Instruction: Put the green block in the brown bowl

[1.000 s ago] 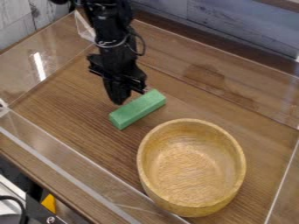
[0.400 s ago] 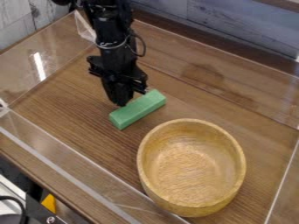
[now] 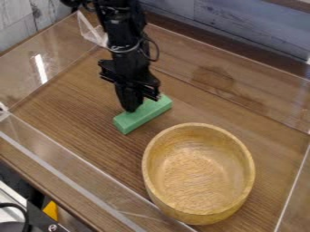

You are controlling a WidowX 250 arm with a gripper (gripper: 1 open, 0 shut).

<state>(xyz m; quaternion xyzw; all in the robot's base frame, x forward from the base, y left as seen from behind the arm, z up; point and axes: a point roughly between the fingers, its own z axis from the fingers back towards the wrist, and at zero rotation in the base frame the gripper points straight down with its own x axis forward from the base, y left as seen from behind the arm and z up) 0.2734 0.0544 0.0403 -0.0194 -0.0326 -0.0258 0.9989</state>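
The green block (image 3: pixel 137 118) lies flat on the wooden table, just up and left of the brown bowl (image 3: pixel 154 169). The bowl stands upright at the front right with nothing in it. My gripper (image 3: pixel 138 102) points straight down over the block's far half. Its black fingers are drawn together and their tips reach the block's top, hiding part of it. I cannot tell whether the block is pinched between them. The block rests on the table.
Clear plastic walls (image 3: pixel 49 68) enclose the wooden table (image 3: pixel 230 86) on the left and front. A grey plank wall (image 3: pixel 242 18) runs along the back. A cable hangs beside the arm (image 3: pixel 121 36).
The gripper has shifted right from beside the block's left end to over the block. The block and the bowl have not moved.
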